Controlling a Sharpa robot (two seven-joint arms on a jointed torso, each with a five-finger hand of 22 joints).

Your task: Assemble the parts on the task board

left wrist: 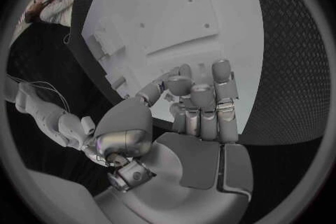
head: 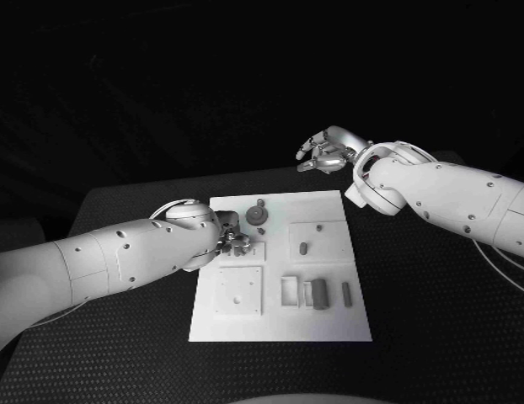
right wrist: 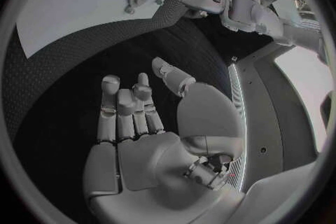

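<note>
The left hand (head: 232, 238) rests over the left edge of the white task board (head: 335, 316), fingers curled together; I cannot tell whether it holds a part. The right hand (head: 327, 151) hovers beyond the board's far corner, fingers apart, holding nothing. Grey parts (head: 320, 293) stand beside the open white trays near the board's front.

Left hand (head: 236, 238) hides task board (head: 323, 202) edge.
</note>
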